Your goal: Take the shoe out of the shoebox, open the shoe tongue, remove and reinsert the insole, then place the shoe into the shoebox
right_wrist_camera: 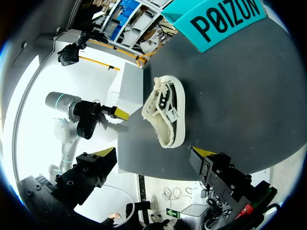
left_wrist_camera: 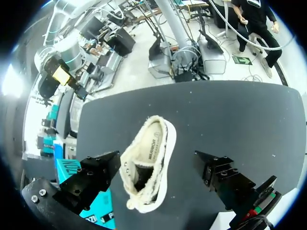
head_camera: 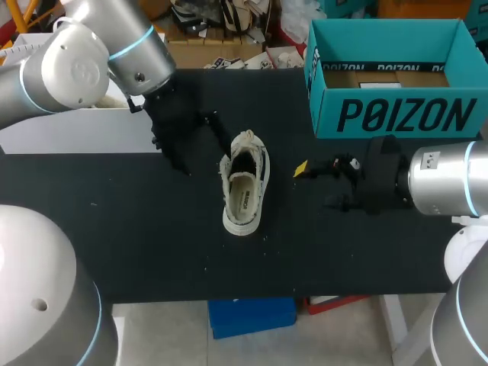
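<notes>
A cream low sneaker [head_camera: 244, 183] lies upright on the black table [head_camera: 152, 229], toe toward the back edge, its insole [head_camera: 242, 202] showing inside. In the left wrist view the sneaker [left_wrist_camera: 148, 163] lies on the table under my left gripper [left_wrist_camera: 157, 160], whose fingers stand wide apart and clear of it. From above, the left gripper [head_camera: 206, 156] hangs just left of the shoe's toe end. My right gripper [head_camera: 314, 187] is open and empty a short way right of the shoe [right_wrist_camera: 168, 112]. The teal shoebox [head_camera: 389, 114] stands open at the back right.
A white box [head_camera: 76, 130] sits at the table's back left, beside my left arm. The shoebox [right_wrist_camera: 220, 21] is farther back than my right gripper [right_wrist_camera: 153, 160], to the back right of the shoe. Bare black tabletop lies in front of the shoe.
</notes>
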